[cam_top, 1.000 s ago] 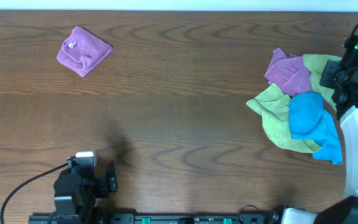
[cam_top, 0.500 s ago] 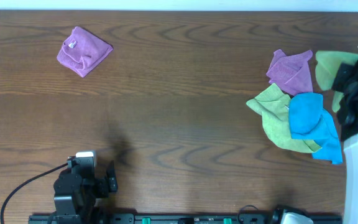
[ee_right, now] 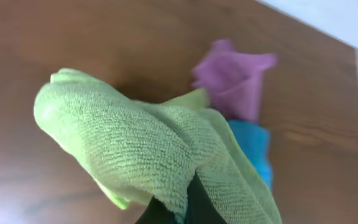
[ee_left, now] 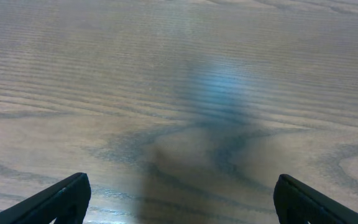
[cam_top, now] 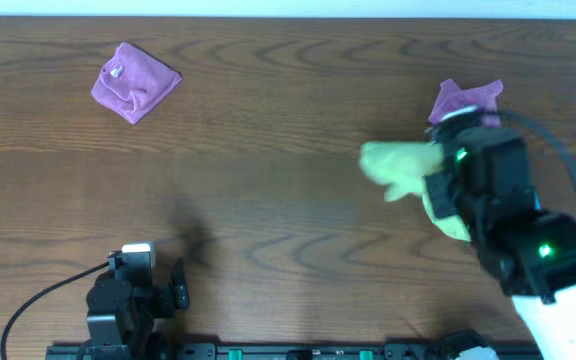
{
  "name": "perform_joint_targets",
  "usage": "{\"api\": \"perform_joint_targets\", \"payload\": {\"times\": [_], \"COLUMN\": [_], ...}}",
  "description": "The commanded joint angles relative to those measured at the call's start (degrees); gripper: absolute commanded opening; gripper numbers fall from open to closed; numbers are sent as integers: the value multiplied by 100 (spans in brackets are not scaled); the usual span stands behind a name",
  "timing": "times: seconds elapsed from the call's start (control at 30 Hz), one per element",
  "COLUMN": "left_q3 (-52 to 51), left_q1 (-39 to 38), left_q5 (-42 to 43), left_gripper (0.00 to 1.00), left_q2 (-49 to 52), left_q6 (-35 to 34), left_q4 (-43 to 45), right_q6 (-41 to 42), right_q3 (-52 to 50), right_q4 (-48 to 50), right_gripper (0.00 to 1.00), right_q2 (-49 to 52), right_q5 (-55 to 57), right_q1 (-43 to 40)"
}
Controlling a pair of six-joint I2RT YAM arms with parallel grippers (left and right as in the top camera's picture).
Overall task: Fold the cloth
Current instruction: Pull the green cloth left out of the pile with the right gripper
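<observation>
1. The cloth (ee_right: pixel 135 140) is bright lime green with a looped terry pile. It is bunched into a thick, rounded roll rather than spread flat, with one edge curling under.
2. The right gripper (ee_right: pixel 178 210) pinches it from above; the dark fingers are mostly buried in fabric.
3. From overhead the cloth (cam_top: pixel 393 165) is a blurred pale-green lump right of the table's (cam_top: pixel 288 200) centre, just left of the arm.
4. Behind it lie a purple cloth (ee_right: pixel 235 81) and a blue cloth (ee_right: pixel 253 152).
5. The left gripper (ee_left: pixel 185 200) is spread wide over bare wood, holding nothing.
</observation>
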Motion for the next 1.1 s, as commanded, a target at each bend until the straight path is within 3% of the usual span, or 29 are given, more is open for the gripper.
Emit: {"api": "perform_joint_targets", "payload": {"times": [0.0,0.23,0.43,0.53,0.8,1.07], "left_q3": [-42,-42,-42,-42,-42,-42], "left_q1": [-28,-28,-28,-28,-28,-28], "left_q5": [-26,-26,-26,-26,-26,-26], "left_gripper": [95,95,95,95,95,95], "left_q2": [-26,-26,-26,-26,-26,-26], "left_q6": [44,44,44,44,44,44], "left_q4": [-116,-116,-116,-116,-116,-116], "right_q6": [627,1414,1762,1893,1836,1488], "right_q3": [74,74,70,66,0,-13], "right_q4": [-330,-1132,-1261,-1244,-640,922], "right_gripper": [1,2,2,2,2,2], "right_q2": [-251,-713,-723,-573,457,2229], "right_q5": [-356,-1032,-2186,-2223,-2105,-1073], "right_q1": [636,1921,2852,3324,3462,2990]}}
